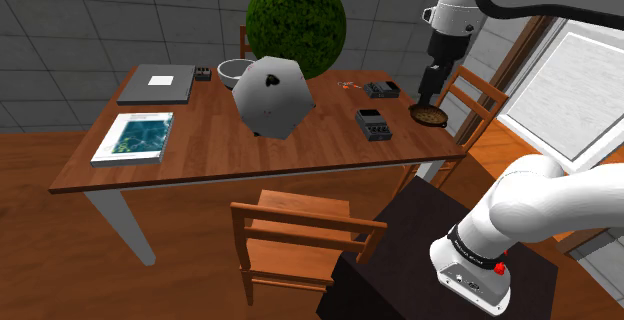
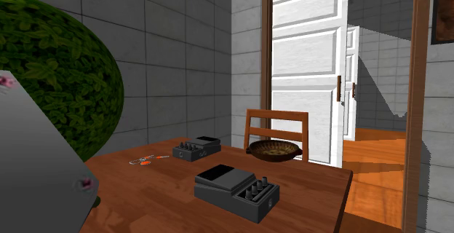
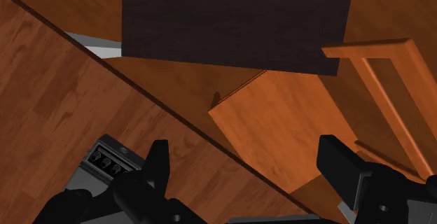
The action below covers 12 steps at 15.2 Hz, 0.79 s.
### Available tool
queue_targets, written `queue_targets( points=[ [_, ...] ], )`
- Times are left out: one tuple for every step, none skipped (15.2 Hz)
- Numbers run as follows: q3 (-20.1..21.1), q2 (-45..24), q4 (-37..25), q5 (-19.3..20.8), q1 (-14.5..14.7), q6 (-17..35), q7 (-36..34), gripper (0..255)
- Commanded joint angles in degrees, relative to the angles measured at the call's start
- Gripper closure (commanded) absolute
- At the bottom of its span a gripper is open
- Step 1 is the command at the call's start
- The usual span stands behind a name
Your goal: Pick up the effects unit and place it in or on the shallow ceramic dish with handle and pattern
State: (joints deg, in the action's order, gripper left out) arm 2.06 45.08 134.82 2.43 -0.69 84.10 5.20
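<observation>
Two dark effects units lie on the wooden table (image 1: 200, 153): one with knobs (image 1: 375, 125) (image 2: 236, 190) nearer the front edge, another (image 1: 381, 90) (image 2: 196, 148) behind it. A shallow brown patterned dish (image 1: 427, 115) (image 2: 274, 149) sits by the table's end, towards the shoulder view's right. My black gripper (image 1: 428, 103) hangs high up, not just over that dish. In the wrist view the gripper (image 3: 245, 166) is open, with nothing between its fingers. A knobbed effects unit (image 3: 105, 163) lies beside one finger (image 3: 157, 163).
A big grey faceted block (image 1: 270, 96), a green ball-shaped bush (image 1: 296, 23), a bowl (image 1: 237, 68), a picture book (image 1: 135, 135) and a grey slab (image 1: 157, 83) share the table. Wooden chairs stand at the front (image 1: 300, 233) and beside the dish (image 1: 470, 93). A white door (image 2: 305, 64) stands open.
</observation>
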Motion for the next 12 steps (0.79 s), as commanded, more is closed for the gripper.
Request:
queue_targets(
  points=[
    [0.0, 0.0, 0.0, 0.0, 0.0, 0.0, 0.0, 0],
    [-0.08, -1.82, -0.07, -0.08, -0.64, 1.65, -1.13, 0],
    [-0.17, -3.68, -0.2, -0.15, -1.28, 3.26, -2.25, 0],
    [-0.29, -5.57, -0.41, -0.21, -1.91, 4.84, -3.36, 0],
    [-0.41, -7.48, -0.68, -0.27, -2.53, 6.38, -4.45, 0],
    [-0.55, -9.42, -1.02, -0.32, -3.14, 7.87, -5.53, 0],
    [-0.7, -11.37, -1.42, -0.37, -3.74, 9.32, -6.59, 0],
    [-0.89, -13.33, -1.88, -0.4, -4.31, 10.73, -7.65, 0],
    [-1.09, -15.31, -2.4, -0.44, -4.88, 12.09, -8.69, 0],
    [-1.32, -17.29, -2.99, -0.48, -5.42, 13.4, -9.72, 0],
    [-1.55, -19.28, -3.62, -0.53, -5.97, 14.67, -10.72, 0],
    [-1.81, -21.27, -4.32, -0.58, -6.5, 15.89, -11.71, 0]
  ],
)
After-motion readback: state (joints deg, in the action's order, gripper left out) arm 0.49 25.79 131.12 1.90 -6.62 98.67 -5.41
